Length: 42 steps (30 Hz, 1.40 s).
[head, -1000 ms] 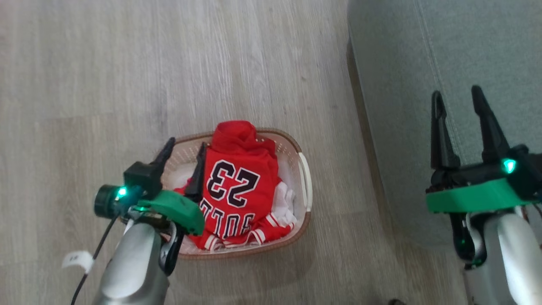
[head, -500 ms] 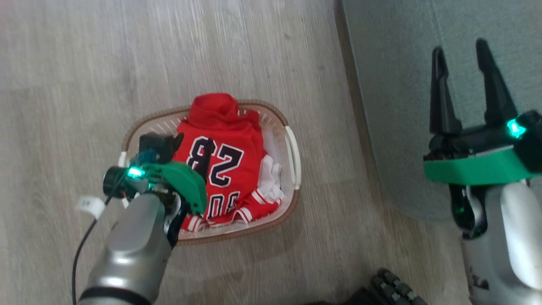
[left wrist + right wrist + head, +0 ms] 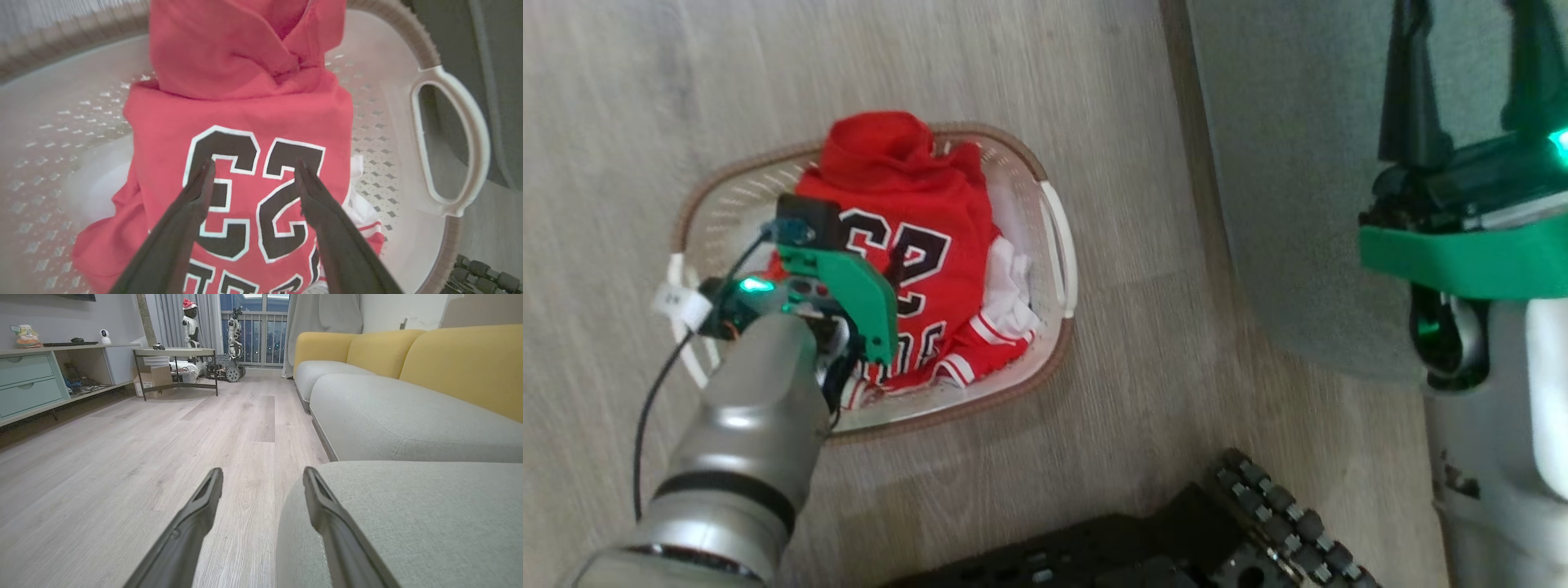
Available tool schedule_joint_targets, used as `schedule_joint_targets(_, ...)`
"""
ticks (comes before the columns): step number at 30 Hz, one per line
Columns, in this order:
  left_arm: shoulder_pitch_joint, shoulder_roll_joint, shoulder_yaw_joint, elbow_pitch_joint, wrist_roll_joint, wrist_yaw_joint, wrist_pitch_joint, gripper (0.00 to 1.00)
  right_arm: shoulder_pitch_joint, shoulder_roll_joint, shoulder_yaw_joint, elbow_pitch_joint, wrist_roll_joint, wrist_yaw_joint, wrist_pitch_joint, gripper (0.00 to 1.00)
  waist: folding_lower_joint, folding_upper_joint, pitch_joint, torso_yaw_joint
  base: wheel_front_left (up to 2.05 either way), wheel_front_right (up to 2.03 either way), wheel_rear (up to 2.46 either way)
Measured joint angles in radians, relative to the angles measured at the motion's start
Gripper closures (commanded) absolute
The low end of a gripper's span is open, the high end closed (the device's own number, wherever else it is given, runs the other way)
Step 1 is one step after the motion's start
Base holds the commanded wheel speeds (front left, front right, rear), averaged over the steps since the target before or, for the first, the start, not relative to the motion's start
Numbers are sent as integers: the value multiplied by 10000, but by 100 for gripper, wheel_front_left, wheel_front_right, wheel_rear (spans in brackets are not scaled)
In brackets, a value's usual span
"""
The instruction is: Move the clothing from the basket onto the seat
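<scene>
Directly over clothing [image 3: 245,110] in basket [image 3: 49,122], left jaws wide apart, empty; right jaws likewise

The left gripper [image 3: 254,163] has its fingers [image 3: 186,220] spread apart over the black "23" of the red jersey [image 3: 241,110], which lies in the cream basket [image 3: 53,122].

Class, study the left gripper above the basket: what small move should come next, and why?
Probably lower the left gripper straight down onto the jersey. Its jaws stand open with the tips just over the black 23, nothing is held, and the red clothing lies in the basket, none on the seat.
</scene>
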State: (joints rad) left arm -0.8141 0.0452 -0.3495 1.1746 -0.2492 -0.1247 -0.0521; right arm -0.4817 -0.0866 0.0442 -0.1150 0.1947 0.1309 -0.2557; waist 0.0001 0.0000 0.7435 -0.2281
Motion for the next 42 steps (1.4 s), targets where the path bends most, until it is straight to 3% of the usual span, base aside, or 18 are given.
schedule_joint_targets(15,-1278,487,-341,966,100,13,1223,0,-903,213,265,-692,4,0,0,0,0,0,1736,-676,0,0,0)
schedule_joint_targets(25,-1435,554,-587,1060,148,105,2303,2,-1044,236,337,-740,4,0,0,0,-1,0,2022,-908,0,0,0)
schedule_joint_targets(26,-1453,562,-589,1072,146,105,2357,27,-1044,242,341,-740,4,0,0,0,-1,0,2021,-911,0,0,0)
schedule_joint_targets(27,-1451,564,-596,1081,146,105,2353,62,-1044,242,339,-740,4,0,0,0,-1,0,2017,-912,0,0,0)
schedule_joint_targets(28,-1451,571,-600,1095,144,105,2347,89,-1044,242,339,-736,4,0,0,0,-1,0,2009,-911,0,0,0)
schedule_joint_targets(29,-1451,598,-602,1110,138,105,2266,100,-1044,242,337,-736,4,2,0,0,-1,0,2000,-908,0,0,0)
schedule_joint_targets(42,-1263,458,-903,1133,-303,2,1367,100,-1009,251,111,-581,88,2,0,0,-1,1,1225,-719,0,0,0)
